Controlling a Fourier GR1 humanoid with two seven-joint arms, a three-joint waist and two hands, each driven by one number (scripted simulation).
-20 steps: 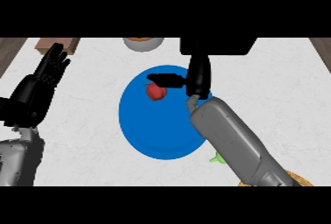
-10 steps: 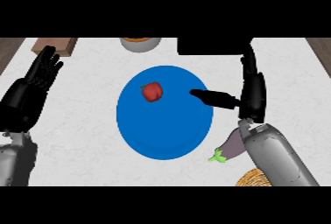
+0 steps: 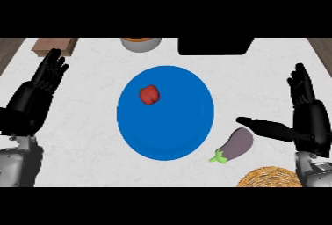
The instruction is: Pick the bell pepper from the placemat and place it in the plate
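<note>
Bell pepper (image 3: 149,94): lies on blue plate (image 3: 188,132), upper left. Right hand (image 3: 308,118): open, empty, right of plate. Left hand (image 3: 32,99): open, resting left, somewhat farther away.

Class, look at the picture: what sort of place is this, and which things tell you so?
Probably a kitchen counter: a red bell pepper lies on a round blue plate, a purple eggplant beside it, on a pale marbled countertop.

Bright, even light falls across the white desk (image 3: 91,132); no glare shows. The blue plate (image 3: 175,132) casts almost no shadow. Edges look undistorted.
</note>
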